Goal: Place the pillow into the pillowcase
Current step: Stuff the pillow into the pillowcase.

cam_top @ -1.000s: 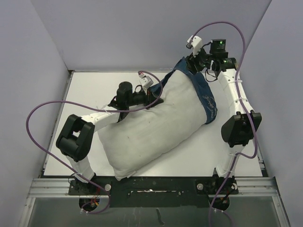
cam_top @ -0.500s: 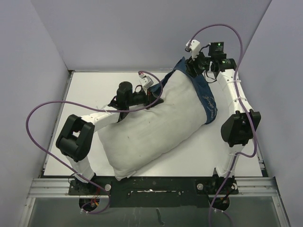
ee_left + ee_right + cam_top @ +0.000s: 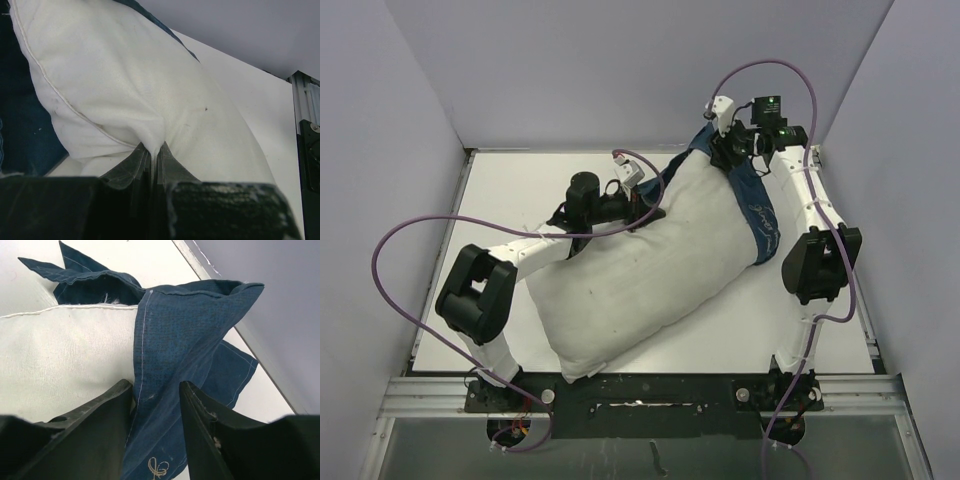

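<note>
Pillow (image 3: 650,270) lies diagonal on tabletop (image 3: 520,190). Only its far-R end sits inside pillowcase (image 3: 761,215); rest bare. L pincer (image 3: 152,150) closed tight, pinching a pucker of pillow cloth. R pincer (image 3: 155,385) approx half-wide, 2 fingers straddling pillowcase hem, cloth between them, not clearly pinched.

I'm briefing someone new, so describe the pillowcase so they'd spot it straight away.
Start at the white table, where a big white pillow lies diagonally. Its far right end is tucked into the pillowcase: a dark navy cloth sack with cream markings, the only blue thing on the table.
</note>
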`<action>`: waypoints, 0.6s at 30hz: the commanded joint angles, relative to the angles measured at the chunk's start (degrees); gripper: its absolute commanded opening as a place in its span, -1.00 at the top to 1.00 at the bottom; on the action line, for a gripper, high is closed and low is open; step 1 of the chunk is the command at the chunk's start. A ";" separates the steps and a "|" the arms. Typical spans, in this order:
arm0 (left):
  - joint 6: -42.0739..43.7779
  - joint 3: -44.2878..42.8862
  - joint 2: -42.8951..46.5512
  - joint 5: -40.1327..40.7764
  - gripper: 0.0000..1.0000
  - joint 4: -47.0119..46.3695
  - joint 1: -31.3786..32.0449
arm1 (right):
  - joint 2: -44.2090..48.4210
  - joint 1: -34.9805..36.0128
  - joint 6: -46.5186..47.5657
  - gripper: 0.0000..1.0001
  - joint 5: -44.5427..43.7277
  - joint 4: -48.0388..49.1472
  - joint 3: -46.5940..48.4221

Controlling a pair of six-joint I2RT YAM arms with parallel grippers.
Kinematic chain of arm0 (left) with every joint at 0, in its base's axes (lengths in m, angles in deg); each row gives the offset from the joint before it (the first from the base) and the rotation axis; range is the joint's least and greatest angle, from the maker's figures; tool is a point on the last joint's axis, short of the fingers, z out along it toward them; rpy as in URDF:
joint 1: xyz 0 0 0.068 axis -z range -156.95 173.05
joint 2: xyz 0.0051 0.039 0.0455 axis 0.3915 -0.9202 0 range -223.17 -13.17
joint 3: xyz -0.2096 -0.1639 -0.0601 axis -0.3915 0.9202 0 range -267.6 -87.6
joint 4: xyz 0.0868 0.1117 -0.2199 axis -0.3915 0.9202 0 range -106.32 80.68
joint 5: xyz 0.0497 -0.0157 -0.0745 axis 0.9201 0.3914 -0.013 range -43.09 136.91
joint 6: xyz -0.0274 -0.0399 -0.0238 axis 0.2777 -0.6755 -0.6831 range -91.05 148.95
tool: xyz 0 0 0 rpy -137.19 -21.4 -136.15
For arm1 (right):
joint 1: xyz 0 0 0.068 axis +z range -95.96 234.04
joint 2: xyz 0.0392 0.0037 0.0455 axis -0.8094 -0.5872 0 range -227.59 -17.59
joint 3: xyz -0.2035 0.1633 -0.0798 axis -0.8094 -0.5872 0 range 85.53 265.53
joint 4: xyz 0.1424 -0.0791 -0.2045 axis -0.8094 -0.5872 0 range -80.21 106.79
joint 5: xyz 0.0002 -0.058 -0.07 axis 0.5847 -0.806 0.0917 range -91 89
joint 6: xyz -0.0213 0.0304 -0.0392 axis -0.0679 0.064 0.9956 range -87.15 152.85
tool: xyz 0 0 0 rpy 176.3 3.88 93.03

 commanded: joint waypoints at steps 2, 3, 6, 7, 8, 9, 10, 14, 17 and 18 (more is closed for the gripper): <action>0.15 -2.13 4.52 -3.30 1.00 -0.61 0.83 | 0.27 0.45 1.15 0.37 -2.99 1.78 1.70; 0.21 -2.15 4.49 -3.34 1.00 -0.47 0.83 | 0.17 0.49 1.29 0.49 -4.07 2.15 2.02; 0.88 -2.22 4.56 -3.60 1.00 0.40 0.92 | -0.25 0.53 2.66 0.77 -6.52 2.77 3.39; 1.12 -2.22 4.53 -3.71 1.00 0.70 0.92 | -0.43 0.61 3.11 0.86 -7.08 2.87 3.92; 1.38 -2.34 4.44 -3.90 1.00 1.04 0.96 | -0.65 0.60 3.73 0.93 -7.46 2.83 4.50; 1.64 -2.43 4.34 -4.14 1.00 1.40 0.99 | -0.79 0.60 3.97 0.98 -7.21 2.75 5.07; 2.03 -2.66 4.25 -4.47 1.00 1.92 1.01 | -0.89 0.64 3.99 1.00 -6.45 2.64 5.49; 4.16 -4.73 3.17 -5.82 1.00 4.83 0.96 | 1.82 0.44 -0.07 1.00 9.27 2.73 8.06; 5.33 -7.59 1.44 -6.58 1.00 7.00 0.84 | 5.34 0.96 -10.58 1.00 24.73 7.29 7.05; 5.48 -8.58 0.73 -6.75 1.00 7.31 0.83 | 6.44 1.66 -13.39 1.00 27.72 9.14 6.35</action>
